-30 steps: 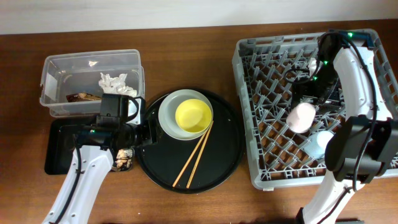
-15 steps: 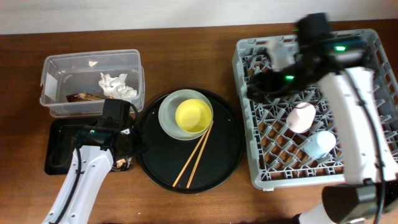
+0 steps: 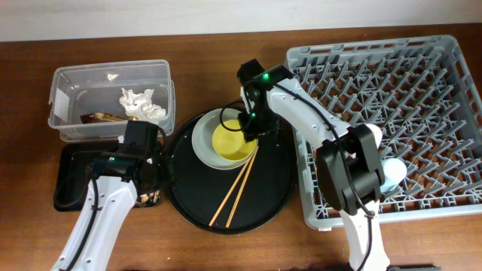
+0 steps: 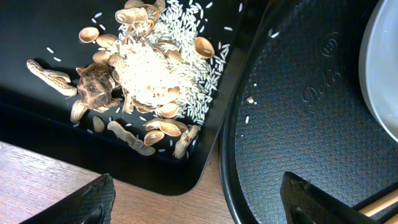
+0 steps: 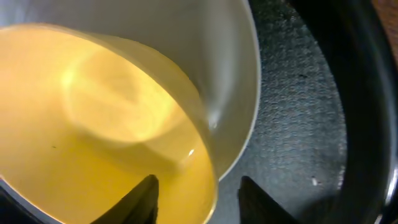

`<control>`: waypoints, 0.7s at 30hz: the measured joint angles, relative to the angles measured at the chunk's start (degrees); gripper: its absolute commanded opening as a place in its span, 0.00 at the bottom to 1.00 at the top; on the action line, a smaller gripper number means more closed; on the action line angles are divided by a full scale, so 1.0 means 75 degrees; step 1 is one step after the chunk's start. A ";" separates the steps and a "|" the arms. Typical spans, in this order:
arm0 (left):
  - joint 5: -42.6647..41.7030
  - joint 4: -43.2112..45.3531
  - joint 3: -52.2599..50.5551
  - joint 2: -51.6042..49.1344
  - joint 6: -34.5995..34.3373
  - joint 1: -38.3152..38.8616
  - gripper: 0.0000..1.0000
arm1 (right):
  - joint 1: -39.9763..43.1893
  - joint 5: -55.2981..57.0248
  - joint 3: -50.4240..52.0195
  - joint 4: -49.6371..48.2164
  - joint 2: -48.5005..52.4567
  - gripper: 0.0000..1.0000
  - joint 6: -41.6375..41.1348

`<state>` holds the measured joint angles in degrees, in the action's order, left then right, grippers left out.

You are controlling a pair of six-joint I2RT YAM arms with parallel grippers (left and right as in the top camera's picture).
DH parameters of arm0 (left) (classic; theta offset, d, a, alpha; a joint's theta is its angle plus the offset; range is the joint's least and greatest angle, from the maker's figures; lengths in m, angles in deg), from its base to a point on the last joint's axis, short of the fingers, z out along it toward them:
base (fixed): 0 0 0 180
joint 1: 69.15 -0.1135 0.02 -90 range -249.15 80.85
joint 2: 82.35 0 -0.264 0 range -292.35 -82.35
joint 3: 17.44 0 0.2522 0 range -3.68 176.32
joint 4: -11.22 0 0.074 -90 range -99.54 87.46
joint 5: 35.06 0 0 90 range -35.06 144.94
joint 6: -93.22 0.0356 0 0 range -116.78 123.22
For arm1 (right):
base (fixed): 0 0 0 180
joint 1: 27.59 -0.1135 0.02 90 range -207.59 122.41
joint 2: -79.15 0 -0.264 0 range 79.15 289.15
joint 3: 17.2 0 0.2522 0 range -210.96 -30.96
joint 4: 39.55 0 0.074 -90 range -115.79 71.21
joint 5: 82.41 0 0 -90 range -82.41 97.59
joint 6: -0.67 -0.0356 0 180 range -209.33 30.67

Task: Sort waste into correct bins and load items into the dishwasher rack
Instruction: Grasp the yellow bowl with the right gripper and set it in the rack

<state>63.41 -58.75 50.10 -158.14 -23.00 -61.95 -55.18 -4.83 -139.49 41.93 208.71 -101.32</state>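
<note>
Embossed script, seemingly "Deli…", only partly legible, on the round black tray (image 4: 298, 137).

I'm seeing a bright yellow bowl (image 3: 226, 143), pale grey-green plate (image 3: 202, 140); round tray (image 4: 292, 124) is black with pebbled grain; rack (image 3: 422, 75) light grey lattice; table (image 3: 226, 45) brown woodgrain

The right arm (image 3: 310, 114) covers part of the blue cup (image 3: 395, 173).
</note>
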 measured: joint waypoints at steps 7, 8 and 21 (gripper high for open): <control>0.0000 0.0000 0.0000 0.0000 0.0000 0.0000 0.85 | -0.0020 0.0082 0.0079 0.0020 0.0009 0.04 -0.0484; 0.0000 0.0000 0.0000 0.0000 0.0000 0.0000 0.85 | -0.0020 0.0082 0.0105 0.0041 0.0009 0.04 -0.0542; 0.0000 0.0085 0.0000 0.0003 0.0000 0.0000 0.85 | 0.2430 0.3646 -0.1440 -0.0166 -0.2978 0.04 -0.0204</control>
<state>63.41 -58.11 50.10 -158.12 -23.00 -61.95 -36.95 22.51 -150.28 40.69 186.37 -102.85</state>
